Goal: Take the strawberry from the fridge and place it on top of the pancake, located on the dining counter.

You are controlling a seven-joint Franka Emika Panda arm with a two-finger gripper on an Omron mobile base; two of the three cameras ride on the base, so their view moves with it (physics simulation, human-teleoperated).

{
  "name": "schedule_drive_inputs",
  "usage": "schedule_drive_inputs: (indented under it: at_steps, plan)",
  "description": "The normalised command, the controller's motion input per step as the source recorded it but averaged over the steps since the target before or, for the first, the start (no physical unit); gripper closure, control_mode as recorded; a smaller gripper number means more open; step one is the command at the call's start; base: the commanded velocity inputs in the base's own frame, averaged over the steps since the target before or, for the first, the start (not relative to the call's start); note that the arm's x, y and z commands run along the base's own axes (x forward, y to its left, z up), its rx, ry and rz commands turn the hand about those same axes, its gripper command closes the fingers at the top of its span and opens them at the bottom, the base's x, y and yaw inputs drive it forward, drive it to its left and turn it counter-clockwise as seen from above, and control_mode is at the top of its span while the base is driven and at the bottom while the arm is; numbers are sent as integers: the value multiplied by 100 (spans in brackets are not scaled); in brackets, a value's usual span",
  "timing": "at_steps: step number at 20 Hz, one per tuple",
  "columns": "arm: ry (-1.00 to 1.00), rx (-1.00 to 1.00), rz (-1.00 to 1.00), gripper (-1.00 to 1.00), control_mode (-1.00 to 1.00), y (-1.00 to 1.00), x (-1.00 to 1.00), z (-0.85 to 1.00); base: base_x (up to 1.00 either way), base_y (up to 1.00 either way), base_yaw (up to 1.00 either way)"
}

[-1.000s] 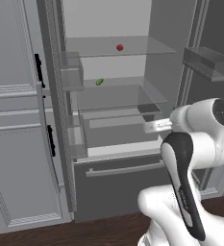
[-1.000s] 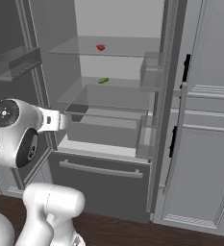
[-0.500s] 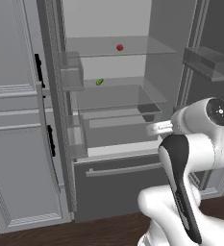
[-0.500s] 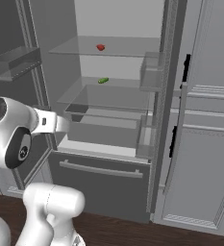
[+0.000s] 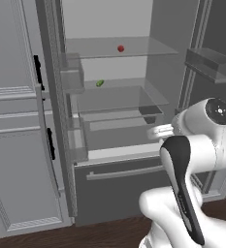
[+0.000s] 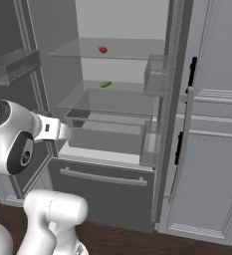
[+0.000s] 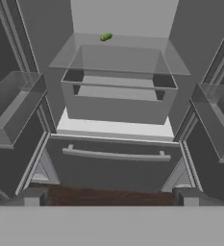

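Indoors, the fridge (image 5: 134, 164) stands open between grey cabinets (image 5: 12, 145) over dark wood floor (image 6: 117, 239). Its upper glass shelf (image 6: 132, 50) carries the strawberry (image 5: 121, 48). End effector (image 7: 111, 197) spread wide, empty.

- Arm (image 5: 197, 145) swung slightly between the earlier frames and now: in the left base view, round joint cap shifted a little left; in the right base view (image 6: 13, 137), shoulder housing slid left toward the frame edge, then eased back right.
- White wrist link (image 6: 53, 130) still pointing toward the open fridge (image 6: 117, 114), tip barely displaced.
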Motion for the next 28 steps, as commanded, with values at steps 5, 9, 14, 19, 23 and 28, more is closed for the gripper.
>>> schedule_drive_inputs:
  at_steps: [5,9,14,19,23,28]
  plan:
    - [0,0,0,-100,100,0,0,0,69,1,-7]
    - [0,0,0,-100,100,0,0,0,65,-1,-3]
    - [0,0,0,-100,100,0,0,0,72,0,-1]
    - [0,0,0,-100,100,0,0,0,49,0,0]
    - [0,0,0,-100,100,0,0,0,28,0,0]
    - [0,2,0,-100,-100,0,4,28,19,0,0]
